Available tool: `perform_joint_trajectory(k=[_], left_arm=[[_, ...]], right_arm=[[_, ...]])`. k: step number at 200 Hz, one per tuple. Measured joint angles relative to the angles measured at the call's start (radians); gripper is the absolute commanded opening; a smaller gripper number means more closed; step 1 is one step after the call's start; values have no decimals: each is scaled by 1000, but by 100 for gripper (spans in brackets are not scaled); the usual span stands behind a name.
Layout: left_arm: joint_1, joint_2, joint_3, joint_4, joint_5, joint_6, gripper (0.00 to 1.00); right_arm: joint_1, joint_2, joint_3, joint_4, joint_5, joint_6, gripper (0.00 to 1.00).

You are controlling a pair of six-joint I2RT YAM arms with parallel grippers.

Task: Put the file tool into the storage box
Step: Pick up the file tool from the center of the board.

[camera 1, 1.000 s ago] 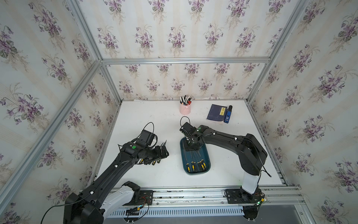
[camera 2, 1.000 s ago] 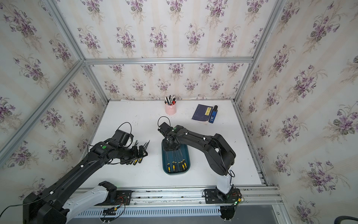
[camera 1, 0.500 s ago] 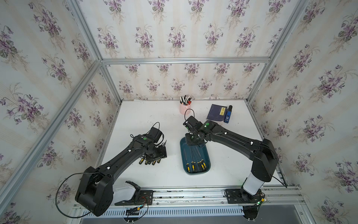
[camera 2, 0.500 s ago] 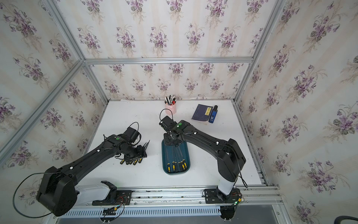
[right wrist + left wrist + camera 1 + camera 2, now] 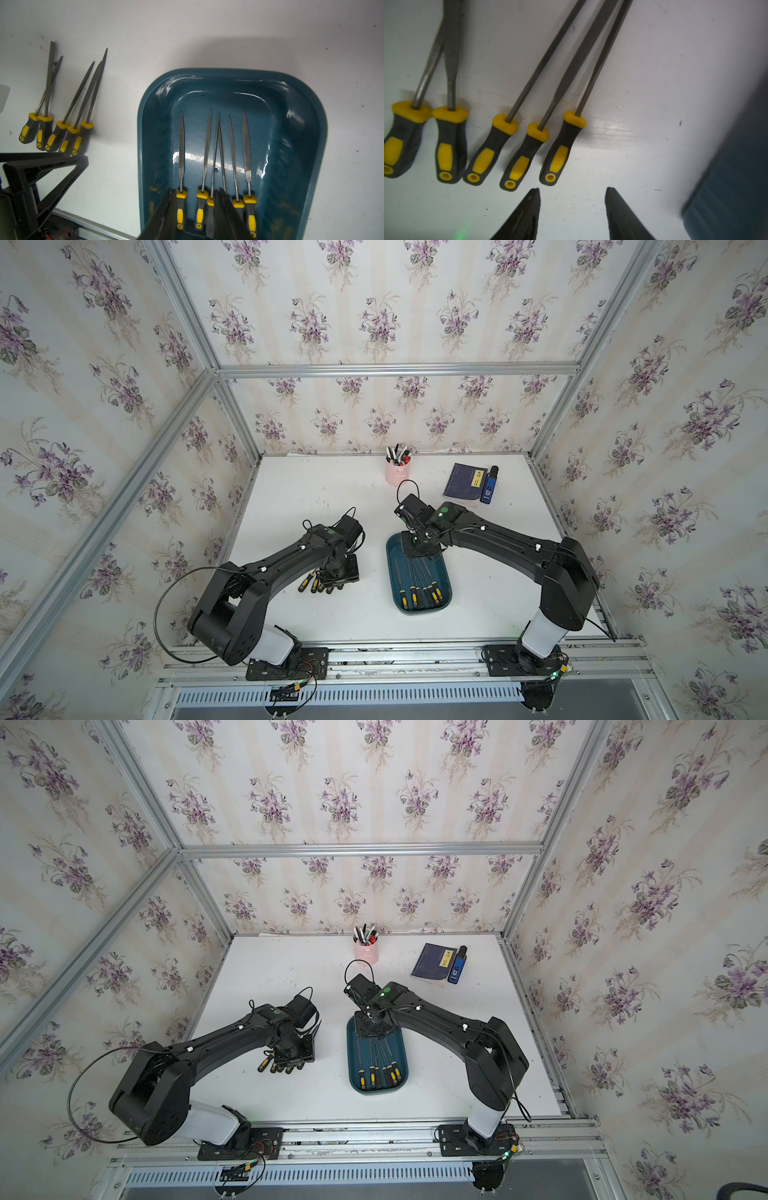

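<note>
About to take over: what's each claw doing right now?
Left claw: open, empty.
Right claw: open above the storage box, apparently holding nothing.

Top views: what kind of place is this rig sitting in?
Likely a staged data-collection cell, not a real workshop: floral wallpaper panels on an aluminium frame box in a white table, with desk props like a pink pen cup and a notebook beside the storage box.

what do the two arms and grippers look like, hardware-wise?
Both arms are matte black with white base segments. The left arm trails a long black cable loop; the right arm has a small loop at its wrist. Each has a green light near the wrist and small white dots on its links. Gripper fingers are black, tapered and ridged.
</note>
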Motion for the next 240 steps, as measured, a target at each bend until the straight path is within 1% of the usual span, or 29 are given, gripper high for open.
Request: perform_joint_trajectory(k=[27, 47, 67, 87, 104, 118, 140, 174, 193, 212, 231, 240], left_arm=[[-7, 60, 13, 23, -18, 8, 46], [-11, 99, 21, 26, -40, 23, 45], [-9, 134, 22, 35, -49, 29, 40], [-14, 149, 21, 49, -38, 42, 30], [-13, 155, 28, 50, -36, 56, 27], [-13, 158, 34, 52, -36, 62, 17], [-13, 156, 47, 55, -29, 86, 9], [-13, 106, 86, 32, -11, 134, 5], [-13, 46, 122, 5, 28, 174, 5], [-13, -45, 153, -19, 101, 220, 5], [-13, -145, 169, -24, 207, 258, 5], [-13, -179, 170, -18, 266, 264, 5]], right_arm=[[0, 0, -10, 6, 0, 0, 35], [0, 0, -10, 6, 0, 0, 35], [0, 1, -12, 6, 1, 0, 34], [0, 2, -12, 5, 3, 0, 34], [0, 5, -12, 5, 5, 0, 34], [0, 7, -11, 4, 8, 0, 34], [0, 15, -10, 3, 13, 0, 34], [-8, 21, 5, 3, 10, 0, 35], [-44, 9, 14, 11, -14, 0, 36], [-100, -54, -6, 59, -70, 20, 38], [-161, -156, -88, 187, -166, 48, 39], [-182, -203, -146, 277, -220, 69, 40]])
